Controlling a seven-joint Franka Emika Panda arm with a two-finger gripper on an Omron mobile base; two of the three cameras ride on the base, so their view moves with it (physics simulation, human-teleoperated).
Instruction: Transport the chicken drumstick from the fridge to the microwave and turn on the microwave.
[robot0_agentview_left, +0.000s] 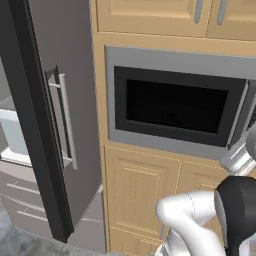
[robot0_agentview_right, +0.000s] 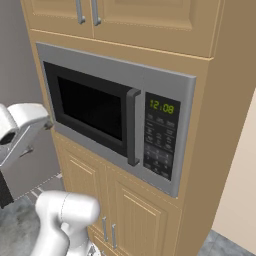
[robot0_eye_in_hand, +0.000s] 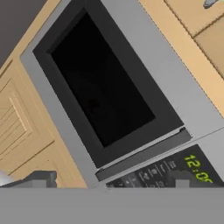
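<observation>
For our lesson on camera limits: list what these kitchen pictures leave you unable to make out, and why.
- Microwave interior: dark door window hides it in all views.
- Control panel button labels: too small, right base view.
- Fridge interior: left base view's edge cuts it off.
- Pincer fingertips: partly hidden by the gripper body, hand view.

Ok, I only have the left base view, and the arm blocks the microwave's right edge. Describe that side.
Observer: The right base view shows a control panel there, with its green clock lit.
Operator: Now find the door handle.
Observer: A vertical bar handle stands just left of that panel, and the microwave door is shut.
Operator: Report the tool.
Observer: In the hand view the tool is open and empty, facing the handle and panel.
</observation>
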